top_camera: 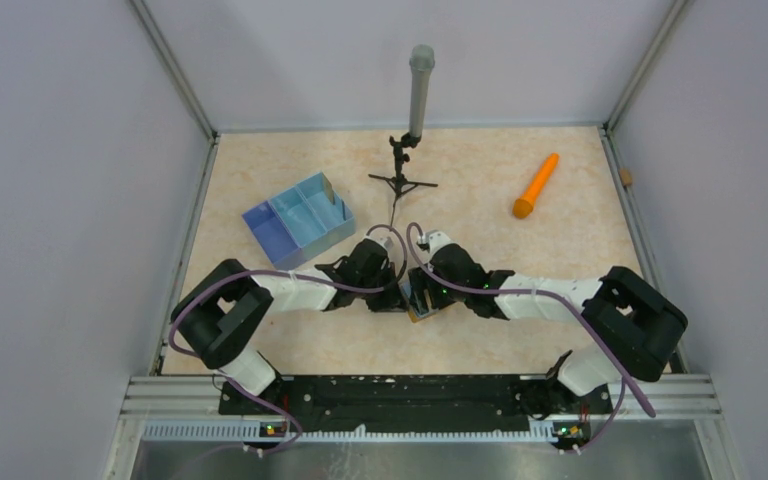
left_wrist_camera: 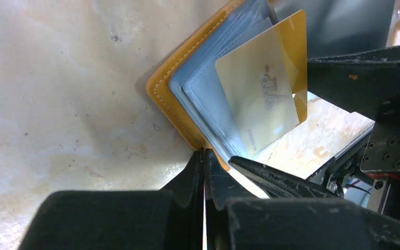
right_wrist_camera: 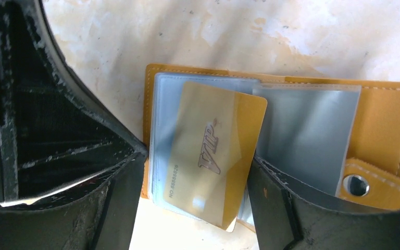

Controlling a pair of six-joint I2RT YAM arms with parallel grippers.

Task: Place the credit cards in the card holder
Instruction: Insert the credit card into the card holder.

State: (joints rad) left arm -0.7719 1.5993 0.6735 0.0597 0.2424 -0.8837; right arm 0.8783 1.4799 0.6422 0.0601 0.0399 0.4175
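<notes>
The mustard-orange card holder (right_wrist_camera: 385, 120) lies open on the table between both arms (top_camera: 422, 310), its greyish-blue clear pockets (right_wrist_camera: 307, 130) showing. One gold credit card (right_wrist_camera: 213, 151) lettered VIP lies askew on the left pockets and appears partly slid under a clear sleeve. My right gripper (right_wrist_camera: 190, 208) is open, one finger on each side of the card; the left finger (right_wrist_camera: 117, 198) stands clear of it. My left gripper (left_wrist_camera: 204, 152) is shut with nothing between its jaws, its tips against the holder's orange edge (left_wrist_camera: 166, 83). The card (left_wrist_camera: 260, 99) also shows in the left wrist view.
A blue divided tray (top_camera: 298, 220) stands at the back left. A small black tripod stand (top_camera: 405, 175) with a grey pole rises behind the grippers. An orange cone-shaped stick (top_camera: 536, 186) lies at the back right. The holder's snap tab (right_wrist_camera: 357, 185) sticks out beside my right finger.
</notes>
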